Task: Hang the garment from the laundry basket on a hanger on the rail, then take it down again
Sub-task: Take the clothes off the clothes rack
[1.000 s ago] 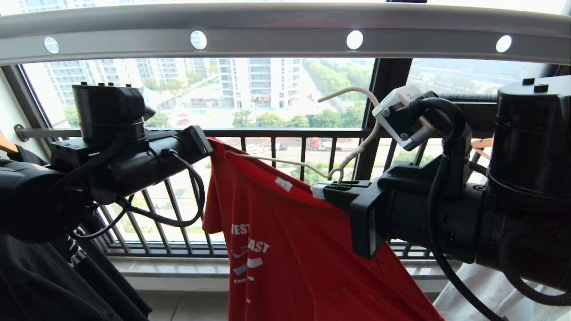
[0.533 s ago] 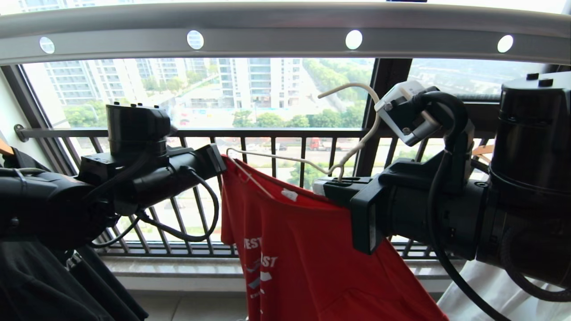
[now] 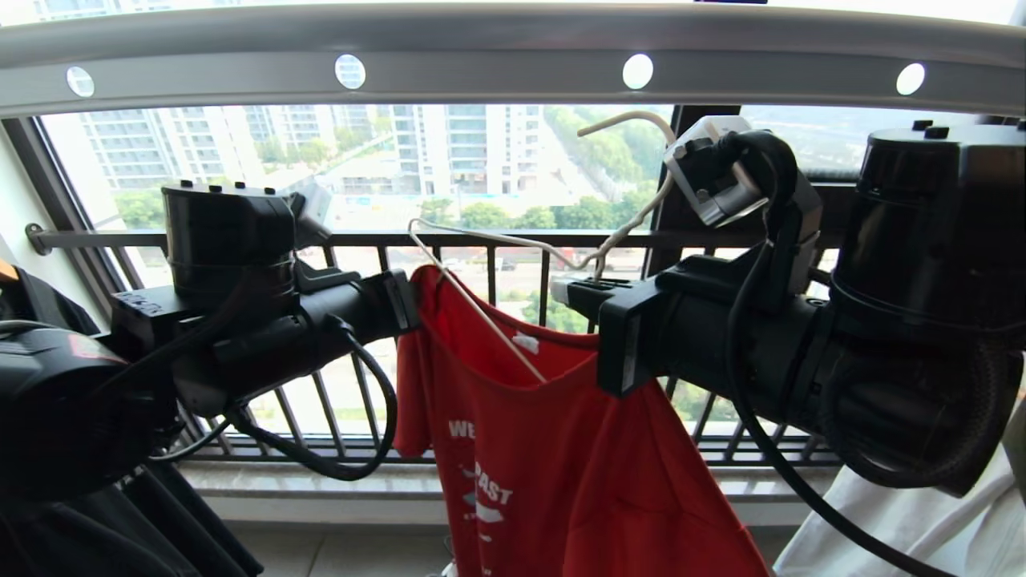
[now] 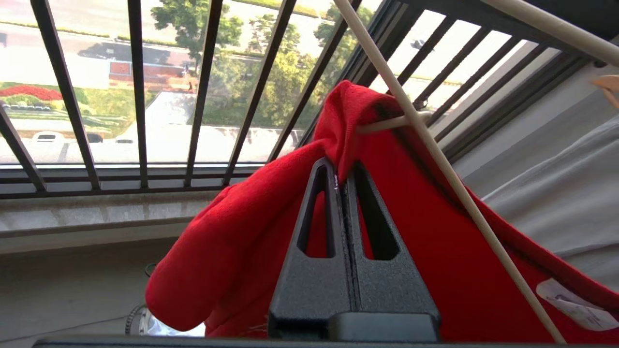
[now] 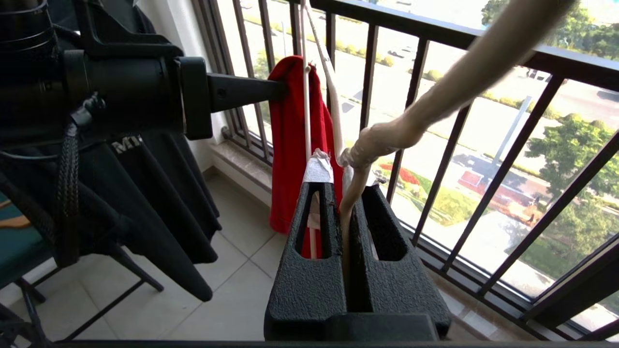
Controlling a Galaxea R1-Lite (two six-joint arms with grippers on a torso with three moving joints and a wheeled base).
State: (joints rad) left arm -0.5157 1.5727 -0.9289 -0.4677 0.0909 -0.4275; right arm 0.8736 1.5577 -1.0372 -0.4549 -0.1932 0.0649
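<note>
A balcony-like drying bay: a dark window railing [image 3: 513, 239] with vertical bars fronts a city view, and the grey perforated rail [image 3: 497, 64] runs overhead across the head view. The red garment [image 3: 561, 449] hangs between the two arms, below the rail and not on it. The left gripper [image 4: 344, 186], at the left of the head view, is clamped on a fold of red cloth at the shoulder, where one end of the hanger [image 3: 497, 240] pokes into the fabric. The right gripper [image 5: 341, 203] is closed on the hanger's twisted neck, its curved hook rising toward the rail but not over it. One wire arm crosses the open collar; the garment looks only partly seated on the hanger.

Handling, as a judgement: the cloth is soft and light, drapes and bunches freely, and will slip along smooth wire unless pinched at a seam or shoulder fold. The thin wire hanger probably flexes and swings; the neck offers the firmest hold for steering the hook.

A black printed T-shirt [image 3: 120, 513] hangs at lower left, a white garment [image 3: 906, 521] at lower right. The laundry basket is not in view.
</note>
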